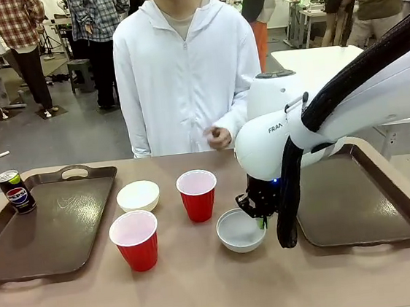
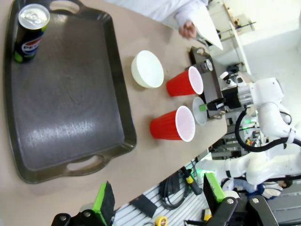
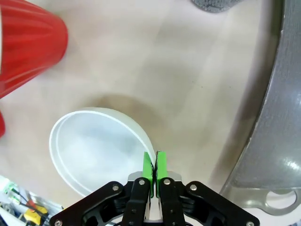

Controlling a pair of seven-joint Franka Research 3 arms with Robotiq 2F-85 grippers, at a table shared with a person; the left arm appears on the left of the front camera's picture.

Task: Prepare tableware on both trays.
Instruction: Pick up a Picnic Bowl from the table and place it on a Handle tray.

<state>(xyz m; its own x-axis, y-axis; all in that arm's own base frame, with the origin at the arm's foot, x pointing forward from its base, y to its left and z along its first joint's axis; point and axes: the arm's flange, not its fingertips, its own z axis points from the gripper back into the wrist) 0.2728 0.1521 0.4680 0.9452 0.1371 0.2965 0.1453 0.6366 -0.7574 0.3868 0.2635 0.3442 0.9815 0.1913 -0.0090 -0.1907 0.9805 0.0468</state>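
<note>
tan table [image 1: 204, 282] | people [image 1: 95, 18] behind | right claw [image 3: 154, 165] pinching bowl [image 3: 94, 146] rim | left claw [image 2: 157, 188] spread, empty

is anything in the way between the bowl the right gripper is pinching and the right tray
Nothing visible. The right gripper is shut on the rim of the bowl, and only bare tabletop lies between it and the right tray.

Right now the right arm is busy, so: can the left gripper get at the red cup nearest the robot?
Probably yes. The left gripper hangs open, and the red cup stands upright on bare table with nothing over it. The right gripper, shut on the bowl, sits apart.
</note>
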